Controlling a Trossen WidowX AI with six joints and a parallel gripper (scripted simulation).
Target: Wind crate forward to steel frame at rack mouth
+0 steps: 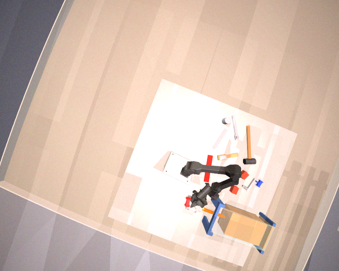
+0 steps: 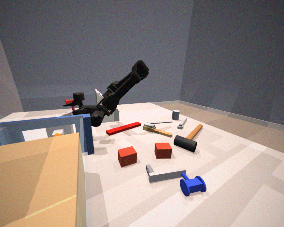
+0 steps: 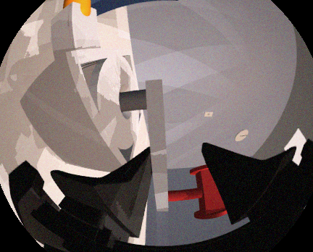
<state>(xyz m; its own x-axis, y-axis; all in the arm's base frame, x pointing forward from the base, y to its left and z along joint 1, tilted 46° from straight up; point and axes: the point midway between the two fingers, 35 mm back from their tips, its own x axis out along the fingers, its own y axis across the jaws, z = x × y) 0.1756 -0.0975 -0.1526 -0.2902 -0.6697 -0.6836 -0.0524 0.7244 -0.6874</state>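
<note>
The tan crate [image 1: 243, 228] [image 2: 36, 175] sits in the clear-panelled cubby behind the blue frame [image 1: 214, 220] [image 2: 89, 136], with a small gap seeming to show between them. An orange strap [image 1: 212, 212] [image 3: 75, 3] runs from it to the pale winch [image 3: 57, 112]. A grey crank handle [image 3: 156, 127] stands at the winch by its dark shaft [image 3: 133, 101]; how deep its key sits is unclear. My gripper [image 3: 178, 149] is open around the handle's red knob [image 1: 187, 201] [image 2: 69, 101] [image 3: 210, 192], which the right finger partly hides. The left finger is beside the crank arm.
A second grey crank [image 1: 248, 185] [image 2: 166, 176] with a blue knob [image 1: 259, 183] [image 2: 193, 185] lies near two red blocks [image 1: 234, 190] [image 1: 244, 174]. A red bar [image 1: 207, 177] [image 2: 123, 128], a mallet [image 1: 249, 161] [image 2: 185, 143], a brush-like tool [image 1: 232, 155] and a grey cylinder [image 1: 226, 120] [image 2: 175, 114] lie farther off.
</note>
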